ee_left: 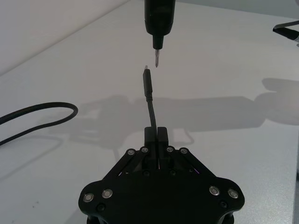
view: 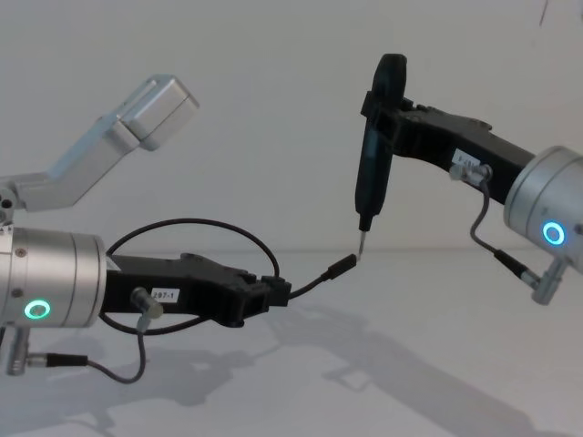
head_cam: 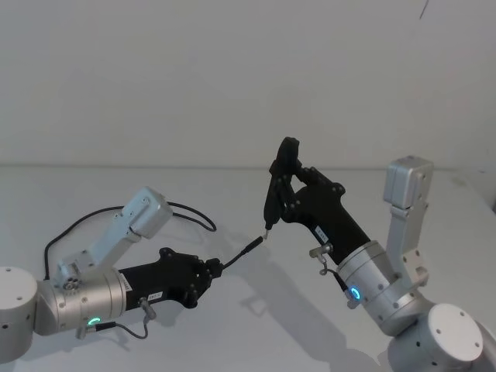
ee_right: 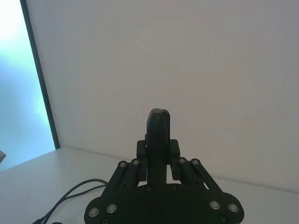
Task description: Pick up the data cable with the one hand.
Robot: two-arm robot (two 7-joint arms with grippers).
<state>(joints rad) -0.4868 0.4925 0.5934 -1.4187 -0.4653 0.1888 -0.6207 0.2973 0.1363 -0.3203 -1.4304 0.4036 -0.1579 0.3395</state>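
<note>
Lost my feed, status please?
Left gripper shut on thin black data cable, plug raised. Right gripper shut on dark pen-shaped tool, tip near plug.

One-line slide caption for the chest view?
Left gripper holds the data cable plug up to a dark tool gripped by the right gripper.

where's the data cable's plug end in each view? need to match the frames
Head view: slim dark plug of the long thin black data cable mid-frame, projecting from the black left gripper.
Chest view: centre, under the tool tip.
Left wrist view: upper centre.
Right wrist view: plug absent; cable loop near a corner.
Shared landmark: the dark pen-shaped tool in the right gripper.
</note>
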